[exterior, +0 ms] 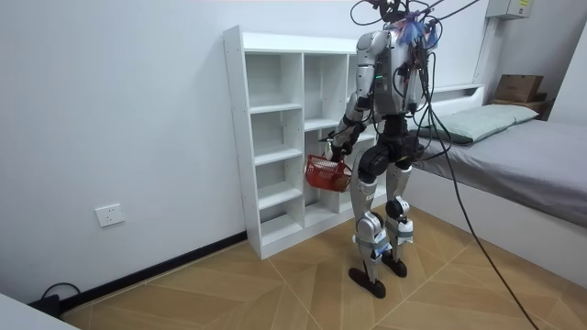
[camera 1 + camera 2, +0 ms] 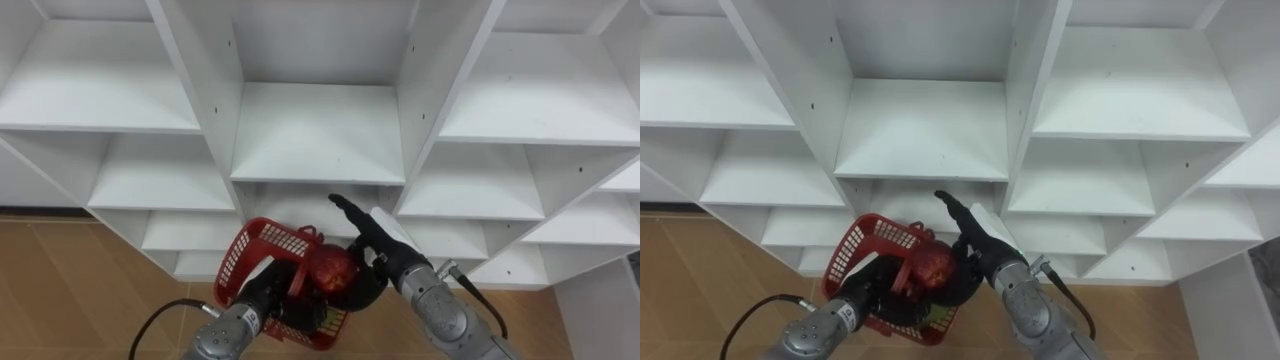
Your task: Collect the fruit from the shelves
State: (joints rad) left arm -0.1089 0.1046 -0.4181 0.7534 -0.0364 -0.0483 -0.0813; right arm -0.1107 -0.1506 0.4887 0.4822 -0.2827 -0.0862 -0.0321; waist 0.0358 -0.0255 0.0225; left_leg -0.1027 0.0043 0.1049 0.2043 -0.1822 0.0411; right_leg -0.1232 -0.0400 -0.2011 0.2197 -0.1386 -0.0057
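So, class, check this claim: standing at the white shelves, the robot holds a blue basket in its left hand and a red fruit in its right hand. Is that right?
Not quite: the basket is red, not blue, as the left eye view shows. The rest stands: the left hand holds it, the right hand holds the red fruit, before the white shelves.

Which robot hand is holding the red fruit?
The right hand, opening round the red fruit. The left hand grips the red basket instead.

Red mesh basket (image 2: 262, 246), red fruit (image 2: 334, 270), wht closet (image 2: 310, 130).
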